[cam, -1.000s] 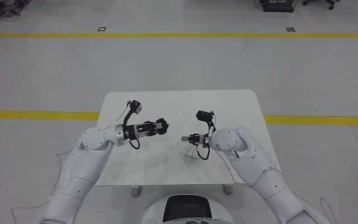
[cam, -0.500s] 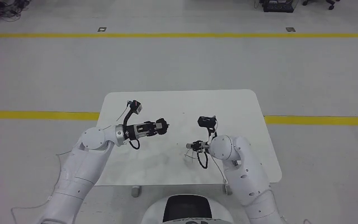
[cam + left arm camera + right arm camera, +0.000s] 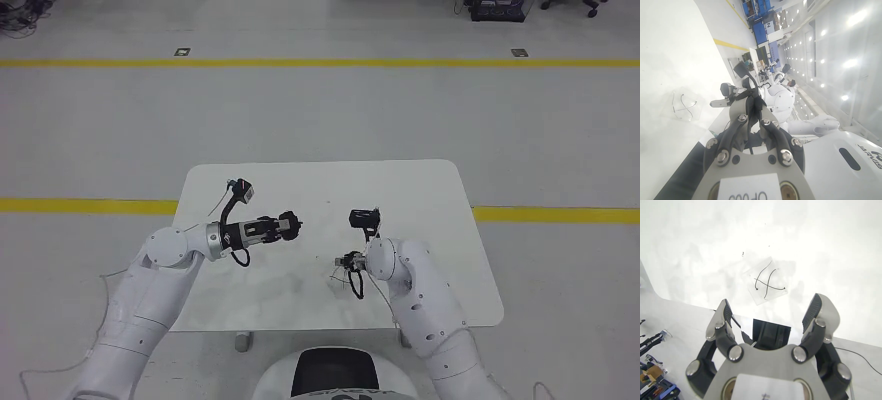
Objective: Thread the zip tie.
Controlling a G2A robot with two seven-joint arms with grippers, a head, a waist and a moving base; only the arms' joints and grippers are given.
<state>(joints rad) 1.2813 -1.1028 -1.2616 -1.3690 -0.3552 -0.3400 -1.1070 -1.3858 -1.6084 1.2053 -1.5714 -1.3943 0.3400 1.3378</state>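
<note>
R arm [image 3: 410, 290] is swinging in closer, jaws spread wide & empty, hovering over the zip ties [image 3: 768, 285] lying crossed on a clear sheet [image 3: 779, 279] on the desk [image 3: 696, 247] – prob lining up a pick. L arm [image 3: 215, 240] is staying put, jaws clenched

White label [image 3: 749, 186] on the left gripper [image 3: 753, 98] is showing cropped dark print. Second label [image 3: 770, 387], on the right gripper [image 3: 771, 306], is showing cut-off marks. Far back, a white sign [image 3: 769, 25] is carrying one letter.
</note>
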